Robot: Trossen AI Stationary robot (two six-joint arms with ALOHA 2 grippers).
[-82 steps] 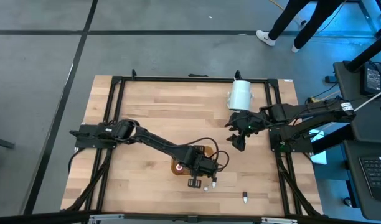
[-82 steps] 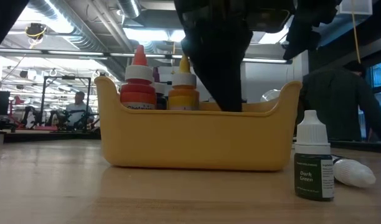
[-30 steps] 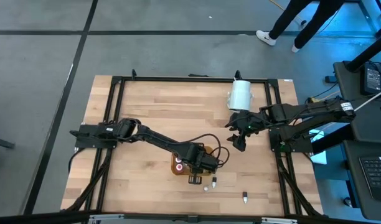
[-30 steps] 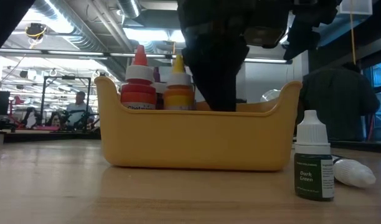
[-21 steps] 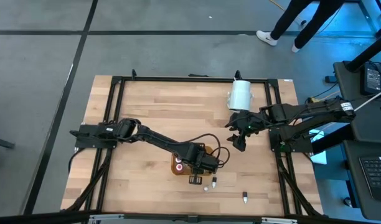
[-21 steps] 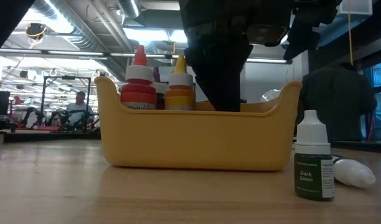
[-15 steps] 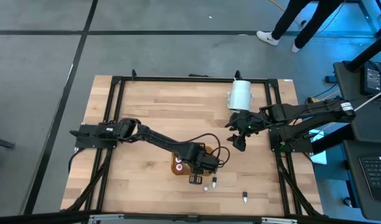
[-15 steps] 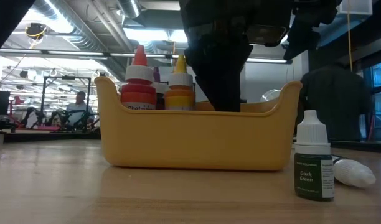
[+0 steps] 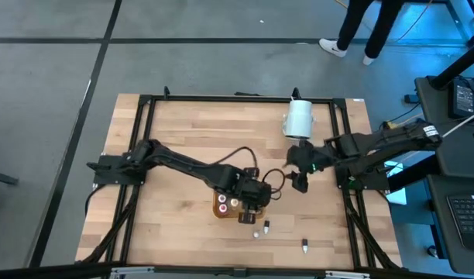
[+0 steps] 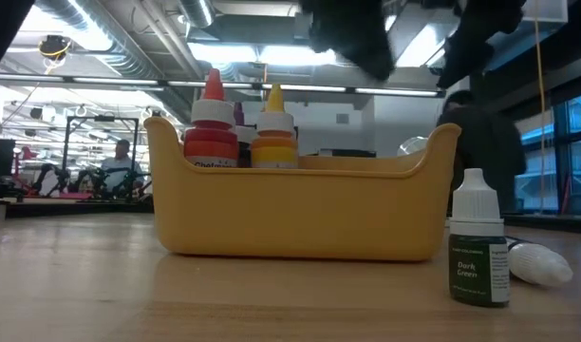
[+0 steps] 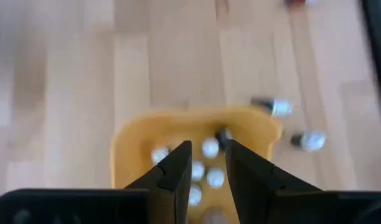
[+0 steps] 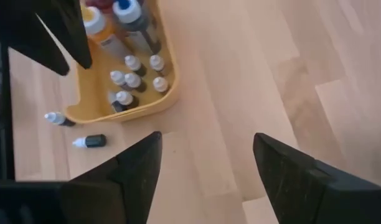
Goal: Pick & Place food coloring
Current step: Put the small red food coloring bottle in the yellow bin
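The orange tray [image 9: 224,206] stands near the table's front middle. Inside it are a red-capped bottle [image 10: 212,128], an orange-capped bottle [image 10: 273,131] and several tiny white-capped food coloring bottles [image 12: 133,81]. My left gripper [image 11: 208,167] hovers above the tray, open by a narrow gap with nothing between its fingers. Beside the tray, a dark green bottle [image 10: 478,252] stands upright on the table and another [image 10: 539,264] lies on its side. A third [image 9: 305,246] lies farther right. My right gripper [image 12: 206,163] waits wide open, up and to the right of the tray.
A large white cylinder [image 9: 299,118] lies at the table's far right, close behind my right gripper [image 9: 300,182]. A black frame [image 9: 221,98] runs round the table. A person's legs [image 9: 369,23] show on the floor beyond the far edge.
My left gripper has risen straight up out of the tray, where it stood low behind the near wall, and now hangs clear above the rim. The bottles in the tray and on the table have stayed put.
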